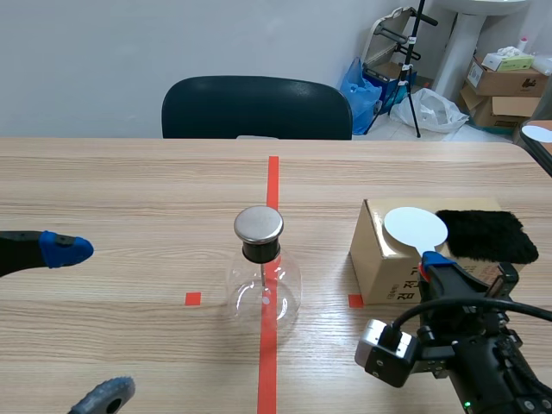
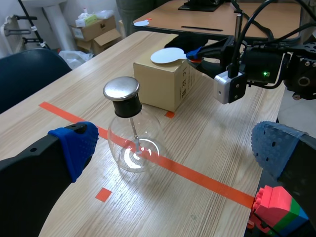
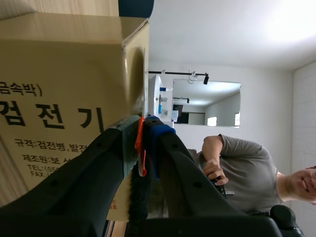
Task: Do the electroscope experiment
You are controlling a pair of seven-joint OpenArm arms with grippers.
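Electroscope flask [image 1: 263, 289] stands upright mid-table on the red tape line [image 1: 272, 177], metal cap [image 1: 259, 224] on top with the rod hanging inside the glass. Nothing is touching it. It is probably centred there so either arm can reach the cap.

White disc [image 1: 416, 228] is held flat just above the cardboard box [image 1: 379, 263], just right of the flask. Black fur pad [image 1: 483, 235] sits on the same box, touching or nearly touching the disc's far edge, likely so the disc can be rubbed on it for charging.

Right gripper [image 1: 434, 263] is at the box's near edge, jaws closed on the disc's orange handle [image 3: 140, 148]. The right wrist view shows the thin handle pinched between the pads. Holding it by the handle looks meant to keep the metal parts off the plate.

Left gripper [image 1: 84, 321] is low at the left, well apart from the flask, jaws wide and holding nothing; it looks parked clear.

Task judged early: disc not yet at the cap.

Table [image 1: 129, 190] is light wood, with a dark chair [image 1: 256, 108] behind.
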